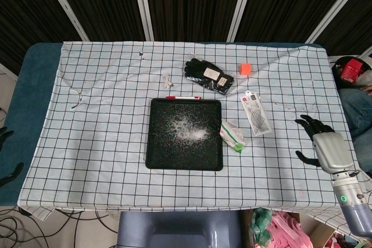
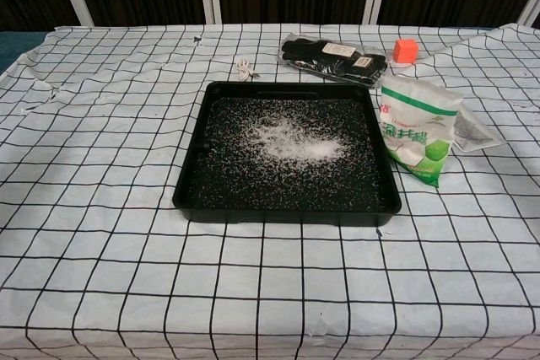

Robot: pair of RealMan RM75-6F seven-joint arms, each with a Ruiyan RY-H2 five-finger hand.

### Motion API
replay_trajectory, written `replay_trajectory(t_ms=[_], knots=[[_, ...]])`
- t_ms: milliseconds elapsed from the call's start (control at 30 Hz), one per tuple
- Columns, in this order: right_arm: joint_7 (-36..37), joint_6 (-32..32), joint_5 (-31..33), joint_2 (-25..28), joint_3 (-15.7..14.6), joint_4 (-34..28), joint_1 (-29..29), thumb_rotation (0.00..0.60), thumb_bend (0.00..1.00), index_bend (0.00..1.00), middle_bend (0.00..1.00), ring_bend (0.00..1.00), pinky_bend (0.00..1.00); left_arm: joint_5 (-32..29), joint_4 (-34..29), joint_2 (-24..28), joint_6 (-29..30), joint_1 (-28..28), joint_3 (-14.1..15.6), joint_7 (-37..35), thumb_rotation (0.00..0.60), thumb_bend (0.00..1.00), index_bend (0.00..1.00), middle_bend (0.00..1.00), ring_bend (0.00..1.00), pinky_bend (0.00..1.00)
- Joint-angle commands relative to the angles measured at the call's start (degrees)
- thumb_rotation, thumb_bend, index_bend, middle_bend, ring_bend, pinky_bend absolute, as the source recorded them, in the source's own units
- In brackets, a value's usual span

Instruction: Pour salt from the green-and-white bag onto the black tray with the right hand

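The black tray (image 1: 156, 161) (image 2: 187, 196) lies mid-table with white salt scattered across its floor. The green-and-white salt bag (image 1: 232, 136) (image 2: 416, 126) stands just right of the tray, touching no hand. My right hand (image 1: 323, 142) hovers near the table's right edge, well right of the bag, fingers spread and holding nothing; the chest view does not show it. At the left border of the head view, beyond the table, dark fingertips (image 1: 4, 135) of what seems to be my left hand show; their state is unreadable.
A pair of black gloves in clear wrap (image 1: 209, 76) (image 2: 334, 56) lies behind the tray. An orange cube (image 1: 245, 68) (image 2: 406, 49) sits back right. A clear flat packet (image 1: 256, 112) (image 2: 472, 131) lies right of the bag. A small white cord (image 1: 168, 79) rests back left of the tray.
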Motion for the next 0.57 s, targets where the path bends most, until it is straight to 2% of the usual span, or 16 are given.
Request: replay_trajectory(t_ms=[33, 267, 433, 567], knots=[[-3.8, 4.1, -1.7, 1.3, -0.3, 0.0, -2.2, 0.6, 0.18, 0.17, 0.11, 0.17, 0.3, -0.2, -0.3, -0.4, -0.5, -0.3, 0.0, 0.5, 0.6, 0.26, 0.16, 0.11, 0.0, 0.06], [-8.5, 8.5, -2.5, 1.2, -0.1, 1.6, -4.4, 0.6, 0.18, 0.17, 0.11, 0.17, 0.3, -0.9, -0.6, -0.8, -2.7, -1.6, -0.4, 0.6, 0.6, 0.26, 0.16, 0.11, 0.0, 0.06], [-8.4, 9.4, -2.5, 1.0, -0.3, 2.1, -5.5, 0.6, 0.18, 0.17, 0.11, 0.17, 0.3, 0.1, -1.1, 0.2, -5.2, -3.6, -0.7, -0.4, 0.6, 0.26, 0.16, 0.11, 0.0, 0.05], [-8.1, 9.4, -2.5, 0.3, -0.2, 3.2, -5.8, 0.6, 0.18, 0.17, 0.12, 0.17, 0.3, 1.6, -3.4, 1.4, -4.9, -4.7, -1.2, 1.4, 0.6, 0.26, 0.16, 0.11, 0.0, 0.05]])
